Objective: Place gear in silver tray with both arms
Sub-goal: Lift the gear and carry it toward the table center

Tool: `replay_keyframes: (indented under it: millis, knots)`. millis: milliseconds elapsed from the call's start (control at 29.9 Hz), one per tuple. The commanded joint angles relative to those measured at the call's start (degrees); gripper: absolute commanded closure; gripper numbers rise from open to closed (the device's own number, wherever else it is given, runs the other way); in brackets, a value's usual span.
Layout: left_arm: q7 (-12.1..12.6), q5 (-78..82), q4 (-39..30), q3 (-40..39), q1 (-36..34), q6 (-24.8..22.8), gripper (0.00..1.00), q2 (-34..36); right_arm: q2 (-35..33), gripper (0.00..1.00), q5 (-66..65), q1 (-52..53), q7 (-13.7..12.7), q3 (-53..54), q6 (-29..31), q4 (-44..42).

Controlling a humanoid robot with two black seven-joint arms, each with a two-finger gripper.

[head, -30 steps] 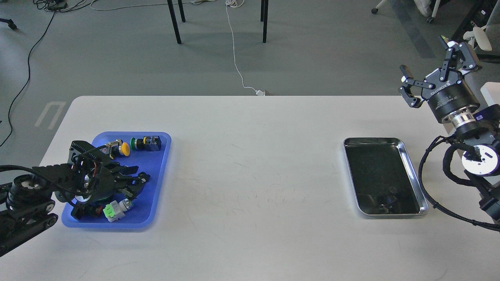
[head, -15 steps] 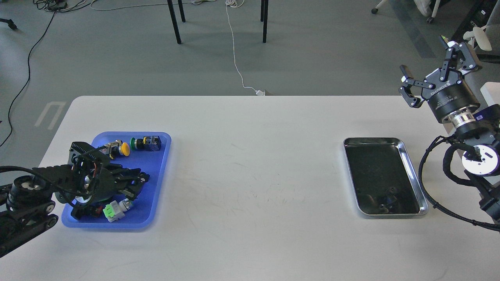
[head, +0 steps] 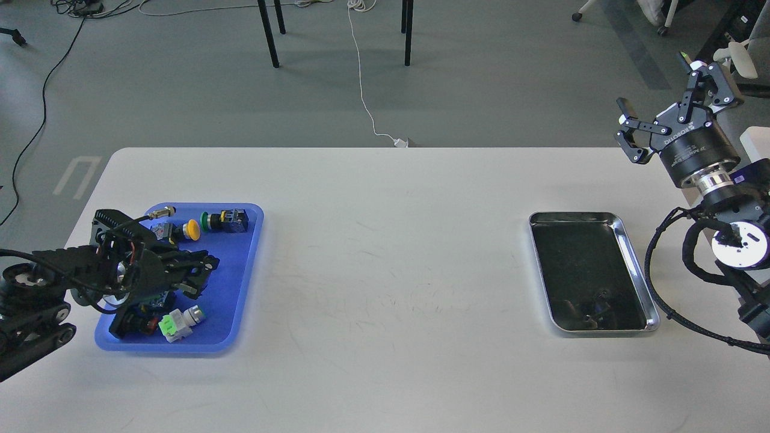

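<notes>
The silver tray (head: 625,237) lies on the right part of the white table, and its dark bottom shows only reflections. My left gripper (head: 201,273) reaches low into the blue plastic tray (head: 249,252) among small parts. Its dark fingers lie close together, and I cannot tell whether they hold anything. I cannot make out a gear; it may be hidden under the gripper. My right gripper (head: 668,105) is open and empty, raised beyond the table's far right corner, well above and behind the silver tray.
The blue tray holds a yellow push button (head: 192,227), a green button on a black block (head: 225,221) and a white and green connector (head: 180,322). The table (head: 391,270) stretches bare between the two trays. Chair legs and cables stand on the floor behind.
My left gripper's fingers have drawn together and the gripper has moved only slightly inside the blue tray. My right gripper has barely moved.
</notes>
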Motion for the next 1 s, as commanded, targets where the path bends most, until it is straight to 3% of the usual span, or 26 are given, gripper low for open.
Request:
replay_keyframes:
  millis: [0,167,401,568,735,969]
  knots:
    - [0.2,-1.4,-4.3,0.0,-3.6,-0.5,0.79,1.2,-0.3,0.01,0.0,0.0,0.0,0.0,0.0,0.1]
    - [0.9,-1.1,-5.7,0.8,-9.6,-1.3,0.79,-3.3,-1.2,0.01,0.0,-0.1,0.1,0.6,0.0,1.9]
    - [5.1,-0.9,-4.9,0.9,-15.2,-9.6,0.79,-17.5,-8.8,0.01,-0.1,-5.5,0.1,0.7,0.0,11.9]
    - [9.1,-0.7,-1.7,2.1,-15.3,-10.4,0.79,-29.4,-13.0,0.01,-0.8,-9.0,-0.1,-1.3,0.0,13.1]
    - [10.3,0.2,3.8,6.3,-15.7,-10.3,0.79,-38.7,-15.0,0.01,-0.9,-10.9,-0.1,-3.6,0.0,13.0]
    - [11.7,1.0,7.9,9.2,-15.8,-10.3,0.79,-46.2,-16.4,0.01,-0.8,-11.3,-0.1,-3.4,0.0,13.1]
